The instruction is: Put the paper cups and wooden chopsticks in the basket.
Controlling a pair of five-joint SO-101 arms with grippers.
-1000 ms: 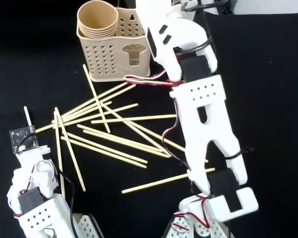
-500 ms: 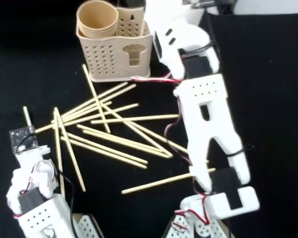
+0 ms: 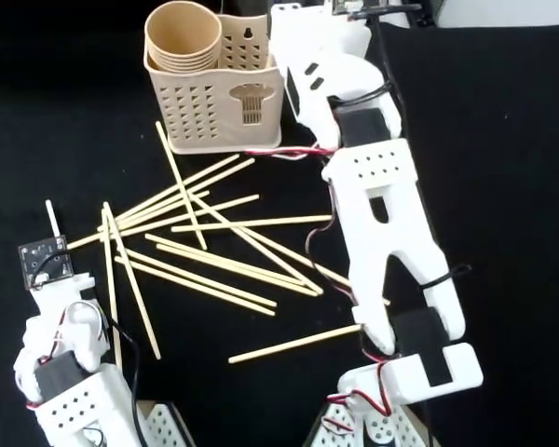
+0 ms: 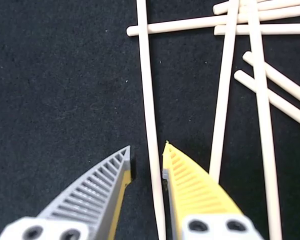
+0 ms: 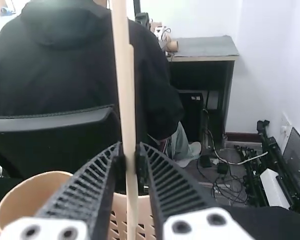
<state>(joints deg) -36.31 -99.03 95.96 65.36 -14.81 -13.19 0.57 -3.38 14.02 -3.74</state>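
Between the right gripper's (image 5: 130,159) fingers stand two chopsticks (image 5: 122,75), bolt upright. The fingers are closed hard against them from both sides, and just below the fingertips sit the cups (image 3: 182,37) and the basket (image 3: 214,121). So where are we? The cups look finished, nested in a stack in one compartment of the basket. I'd call the chopstick half barely begun: these two are poised over the basket and not yet let go. A big tangle of loose sticks (image 3: 214,265) is spread over the table (image 3: 503,140), well short of those fingers, with one lying alone at the near edge of the heap. Whether any sticks already stand in the basket, I cannot tell. Now the poses: the right arm (image 3: 391,233) is stretched long across the table, its wrist bent over at the basket's side. The left arm (image 3: 61,354) is folded low at the other end of the pile. The left gripper (image 4: 147,148) points down at the cloth, fingers parted a little and straddling a single stick (image 4: 149,100). That stick runs between the tips, close against the yellow finger, with a gap on the grey side, so nothing is gripped there. More loose sticks cross just beyond those fingertips.
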